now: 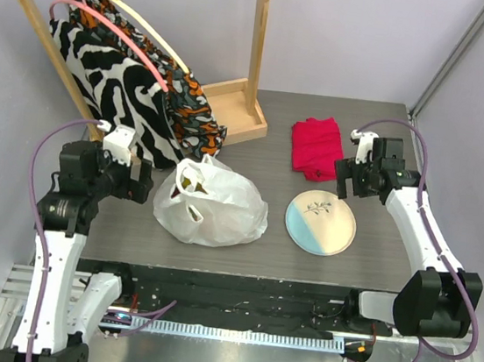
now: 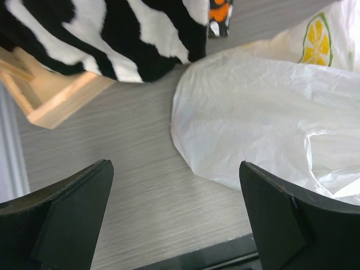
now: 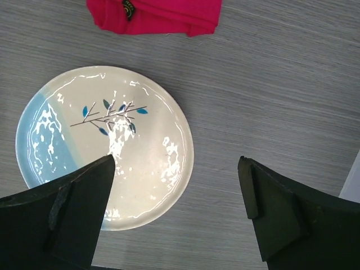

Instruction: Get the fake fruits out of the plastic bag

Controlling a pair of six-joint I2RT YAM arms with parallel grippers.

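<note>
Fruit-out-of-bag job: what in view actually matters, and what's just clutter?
Job:
plastic bag
fake fruits, only glimpsed in the bag's mouth
left gripper, open beside the bag

Lying about:
plate, possibly a drop spot
folded red cloth
wooden clothes rack
zebra-print garment
orange patterned garment

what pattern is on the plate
Plate: cream, pale blue side, leafy twig sprig; best in right wrist view.

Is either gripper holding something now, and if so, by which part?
Nothing is held. The left gripper is open beside the plastic bag; the right gripper is open near the plate.
</note>
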